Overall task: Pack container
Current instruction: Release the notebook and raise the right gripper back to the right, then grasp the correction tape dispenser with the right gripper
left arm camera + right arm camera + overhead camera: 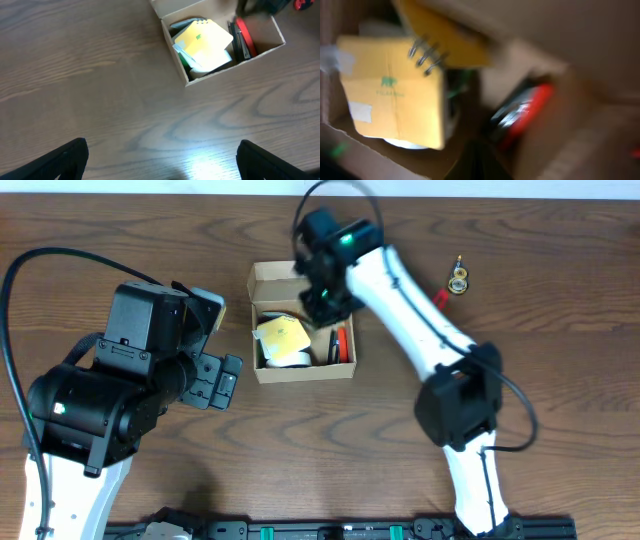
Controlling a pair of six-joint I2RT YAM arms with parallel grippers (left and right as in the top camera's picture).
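The container (300,372) is a small tan cardboard box in the middle of the table, with its flap lid (275,278) standing open at the back. Inside lie a yellow spiral notepad (282,333) and a red and black item (341,342). My right gripper (325,298) hangs over the box's back right corner. In the blurred right wrist view its shut fingertips (480,162) point into the box between the notepad (395,95) and the red item (525,115). My left gripper (217,379) stands open to the left of the box, and in its wrist view the container (240,64) lies far ahead of the left gripper (162,165).
A small brass-coloured object (458,280) and a red piece (440,297) lie on the table to the right of the right arm. The wooden table (560,330) stretches well beyond both arms.
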